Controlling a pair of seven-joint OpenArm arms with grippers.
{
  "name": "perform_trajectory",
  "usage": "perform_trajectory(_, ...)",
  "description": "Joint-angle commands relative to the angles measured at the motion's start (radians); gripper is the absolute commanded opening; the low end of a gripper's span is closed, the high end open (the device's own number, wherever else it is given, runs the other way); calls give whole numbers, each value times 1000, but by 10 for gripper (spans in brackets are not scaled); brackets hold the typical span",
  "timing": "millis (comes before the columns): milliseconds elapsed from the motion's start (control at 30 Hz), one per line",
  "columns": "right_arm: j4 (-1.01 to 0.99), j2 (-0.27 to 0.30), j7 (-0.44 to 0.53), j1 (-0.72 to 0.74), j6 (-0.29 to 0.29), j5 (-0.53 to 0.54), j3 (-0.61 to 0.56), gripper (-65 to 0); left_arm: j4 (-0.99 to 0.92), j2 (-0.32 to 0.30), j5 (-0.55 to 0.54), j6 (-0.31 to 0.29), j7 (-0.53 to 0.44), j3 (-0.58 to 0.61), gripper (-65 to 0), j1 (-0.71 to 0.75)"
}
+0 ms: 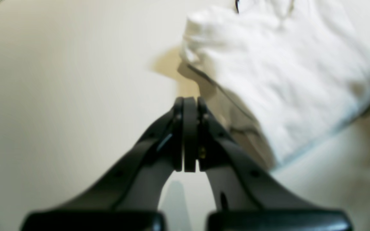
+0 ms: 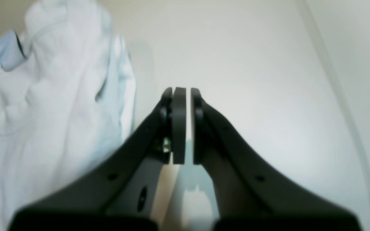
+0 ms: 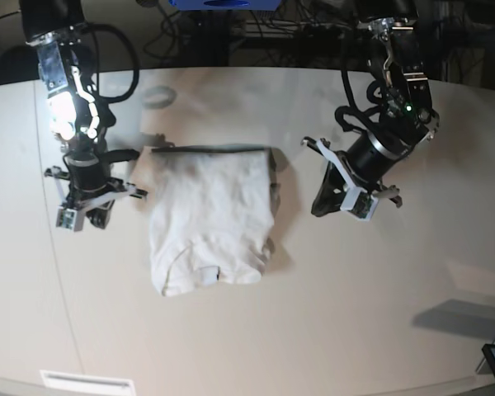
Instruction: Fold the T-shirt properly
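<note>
fabric first: the white t-shirt (image 3: 210, 219) lies in the middle of the off-white surface (image 3: 355, 313), already doubled into a rough rectangle, its far fold edge fairly straight and its near end rumpled, with the neck label showing near the near edge. the sides bulge a little and the cloth is wrinkled across the middle, so the fold reads as loose rather than crisp.

neither arm has hold of it. the left pincer (image 1: 189, 134) hangs beside the shirt's edge with its pads pressed together and nothing between them. the right pincer (image 2: 182, 125) sits on the other side of the garment, pads nearly touching with only a thin slit of light between, also empty. both stand clear of the cloth, one on each flank.

judging from this, the fold is done and both arms are drawing back from the shirt. if one more fold across were wanted, each pincer should open before it comes down, take a corner at the near end through all layers, not just the top one, and lift evenly on both sides so the edges travel together. laying the near end onto the far fold line, then letting go only once the cloth lies flat, should keep the rectangle square. dragging a closed pincer over the cloth would probably bunch it.
</note>
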Motion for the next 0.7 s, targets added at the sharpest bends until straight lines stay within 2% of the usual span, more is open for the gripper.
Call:
perform_trajectory(0, 16, 17, 69, -6, 44, -5, 11, -620, 19, -17, -17, -4, -68, -2, -650, 10)
perform_trajectory(67, -4, 40, 184, -45, 121, -41, 13, -620, 21, -30, 46, -4, -145, 7, -650, 53)
perform_trajectory(167, -78, 46, 381, -88, 200, -193, 14, -620, 21, -23, 239, -4, -283, 13, -650, 106)
perform_trajectory(200, -101, 46, 448, -108, 211, -244, 14, -621, 21, -23, 307, -4, -334, 27, -650, 126)
perform_trajectory(300, -145, 46, 629, -170, 223, -311, 14, -621, 21, -25, 406, -4, -463, 36, -650, 189)
perform_trajectory(400, -176, 52, 778, -246, 222, -311, 14, -621, 21, -26, 428, -4, -563, 25, -650, 257)
perform_trajectory(467, -185, 54, 835, -300, 222, -311, 25, -621, 22, -30, 431, -4, -615, 25, -650, 306)
perform_trajectory(667, -190, 21, 961, -455, 226, -311, 179, -621, 17, -31, 432, -4, -745, 25, -650, 418)
